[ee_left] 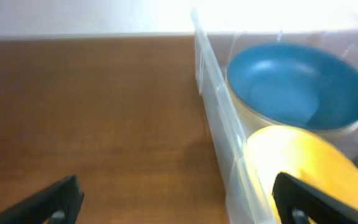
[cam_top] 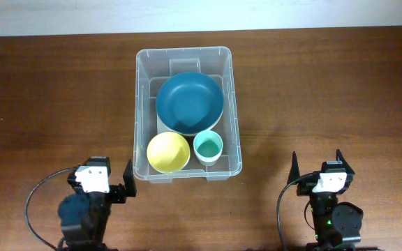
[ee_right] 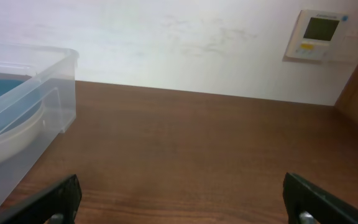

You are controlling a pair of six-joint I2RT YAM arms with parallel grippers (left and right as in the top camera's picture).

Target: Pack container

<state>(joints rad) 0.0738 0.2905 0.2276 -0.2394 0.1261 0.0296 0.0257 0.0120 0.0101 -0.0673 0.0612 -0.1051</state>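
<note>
bin [cam_top: 141, 104] sits mid counter [cam_top: 61, 90], just ahead of both arms. thin clear plastic, so probably light but flexy and slick, and heavier now it's loaded. I'd grab rolled rim, not walls. inside: blue bowl [cam_top: 189, 103] at back, yellow bowl [cam_top: 168, 152] front-left, teal cup [cam_top: 207, 146] front-right. left tool [cam_top: 100, 174] and right tool [cam_top: 317, 167] both spread wide, holding nothing.

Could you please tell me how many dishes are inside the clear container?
3 in the container: a blue bowl at the far end, a yellow bowl near-left, a small teal cup near-right. Another may be hidden beneath the blue bowl.
</note>
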